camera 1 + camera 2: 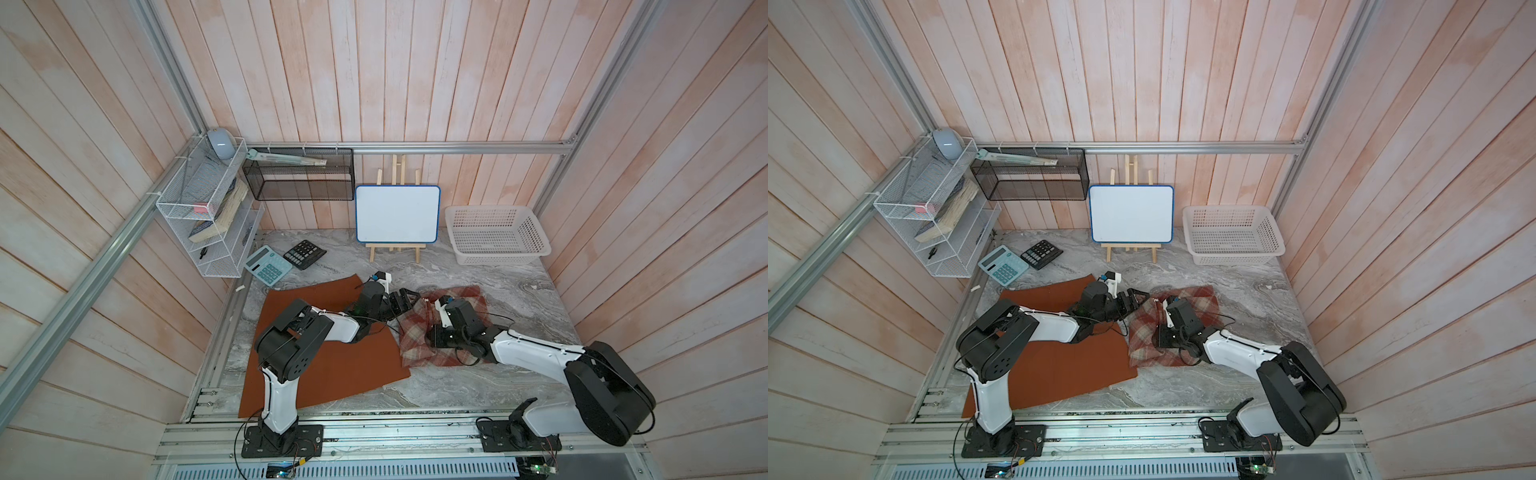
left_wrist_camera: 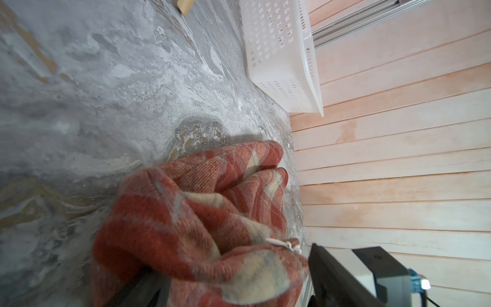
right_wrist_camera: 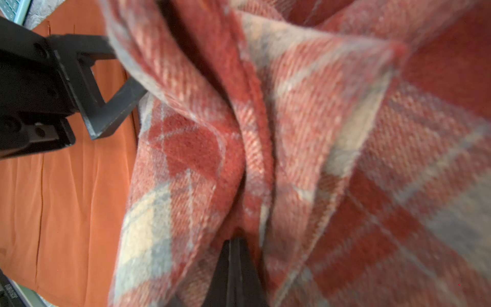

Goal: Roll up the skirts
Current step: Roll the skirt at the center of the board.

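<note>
The plaid skirt lies crumpled at mid-table, its near-left part pulled up into folds. Beside it on the left, the rust-orange skirt is spread flat under my left arm. My left gripper is open wide at the plaid skirt's far-left corner, a bunched fold lying between its fingers. My right gripper is shut on a pinch of the plaid skirt, and creases run into its tips. In both top views its wrist hides those fingers.
A white lattice basket stands at the back right. A whiteboard on an easel is at the back centre. Two calculators lie back left, below wire shelves on the wall.
</note>
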Robot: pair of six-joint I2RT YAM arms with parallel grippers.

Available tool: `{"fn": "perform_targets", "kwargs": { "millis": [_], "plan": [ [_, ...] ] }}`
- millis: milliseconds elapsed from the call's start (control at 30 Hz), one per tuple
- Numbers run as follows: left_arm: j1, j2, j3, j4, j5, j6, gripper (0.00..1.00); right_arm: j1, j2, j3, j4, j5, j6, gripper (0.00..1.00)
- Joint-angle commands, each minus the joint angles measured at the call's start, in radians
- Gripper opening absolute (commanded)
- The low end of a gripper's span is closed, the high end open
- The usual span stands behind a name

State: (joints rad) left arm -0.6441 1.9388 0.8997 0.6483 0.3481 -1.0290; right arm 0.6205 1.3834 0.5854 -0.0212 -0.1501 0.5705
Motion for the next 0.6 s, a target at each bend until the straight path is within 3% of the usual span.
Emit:
{"fn": "perform_targets", "kwargs": {
  "millis": [0,233,567],
  "plan": [
    [0.000,-0.012,0.029,-0.037,-0.038,0.027,0.86,0.007,-0.065,0.046,-0.111,0.020,-0.026,0.00],
    [-0.005,-0.036,0.043,-0.072,-0.041,0.053,0.86,0.024,-0.186,0.140,-0.138,-0.019,-0.041,0.00],
    [-0.002,-0.102,0.018,-0.125,-0.040,0.071,0.86,-0.066,0.101,0.231,-0.066,-0.032,-0.131,0.00]
  ]
}}
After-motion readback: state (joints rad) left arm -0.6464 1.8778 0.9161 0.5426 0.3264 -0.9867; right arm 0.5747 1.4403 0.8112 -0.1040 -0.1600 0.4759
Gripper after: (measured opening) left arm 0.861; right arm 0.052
